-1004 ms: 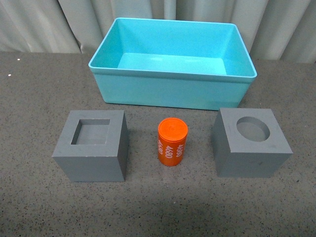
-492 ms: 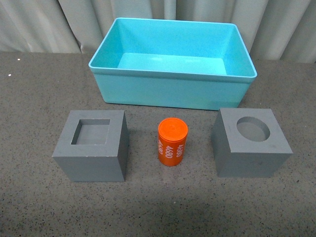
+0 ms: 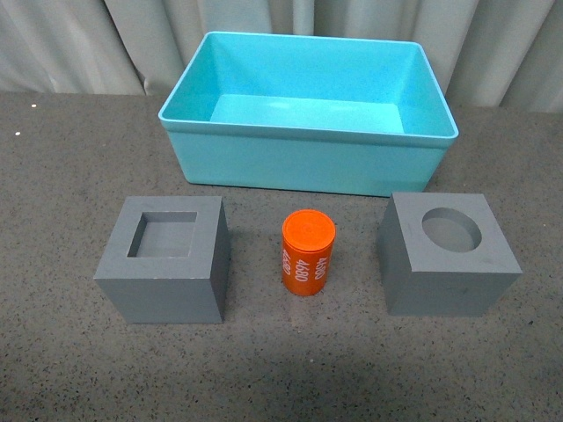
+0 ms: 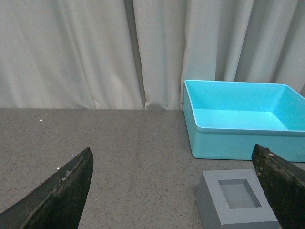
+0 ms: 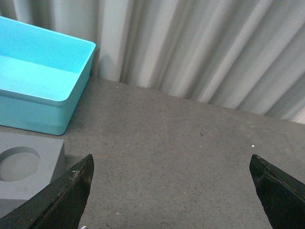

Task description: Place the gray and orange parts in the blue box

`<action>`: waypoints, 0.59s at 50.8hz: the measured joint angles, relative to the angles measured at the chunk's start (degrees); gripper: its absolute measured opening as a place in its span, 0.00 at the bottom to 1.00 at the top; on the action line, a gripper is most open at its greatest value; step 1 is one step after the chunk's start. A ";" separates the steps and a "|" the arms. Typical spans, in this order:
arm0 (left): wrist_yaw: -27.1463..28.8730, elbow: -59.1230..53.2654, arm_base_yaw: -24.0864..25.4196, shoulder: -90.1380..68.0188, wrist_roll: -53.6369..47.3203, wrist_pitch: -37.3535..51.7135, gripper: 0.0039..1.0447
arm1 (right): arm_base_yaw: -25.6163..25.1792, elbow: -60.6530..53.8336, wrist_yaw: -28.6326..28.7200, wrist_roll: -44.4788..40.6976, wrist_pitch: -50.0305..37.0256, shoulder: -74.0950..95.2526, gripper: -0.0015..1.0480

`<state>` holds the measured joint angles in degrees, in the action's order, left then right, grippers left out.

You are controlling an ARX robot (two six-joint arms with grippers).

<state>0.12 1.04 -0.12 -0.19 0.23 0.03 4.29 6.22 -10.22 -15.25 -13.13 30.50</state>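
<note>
A gray cube with a square recess [image 3: 164, 259] stands front left on the table. An orange cylinder with white digits [image 3: 308, 252] stands upright in the middle. A gray cube with a round recess [image 3: 447, 253] stands front right. The light-blue box [image 3: 308, 163] sits behind them and holds nothing. Neither arm shows in the front view. My left gripper [image 4: 174, 191] is open and empty, with the square-recess cube [image 4: 237, 202] near its one finger and the box [image 4: 243, 138] beyond. My right gripper [image 5: 171, 188] is open and empty; the round-recess cube [image 5: 26, 169] and the box [image 5: 38, 107] lie to one side.
The table is a dark gray speckled surface [image 3: 281, 369]. A pale pleated curtain [image 3: 79, 44] hangs close behind the box along the table's far edge.
</note>
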 joint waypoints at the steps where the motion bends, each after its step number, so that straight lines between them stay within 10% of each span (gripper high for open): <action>1: 0.02 0.00 0.00 0.00 -0.02 0.00 0.94 | -0.13 0.81 0.81 0.63 -0.92 2.62 0.91; 30: 0.00 0.00 0.00 0.00 0.00 0.00 0.94 | 4.59 25.24 11.43 16.41 2.64 54.58 0.91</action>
<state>0.12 1.04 -0.12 -0.19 0.23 0.03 8.88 31.46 1.21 1.17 -10.48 85.08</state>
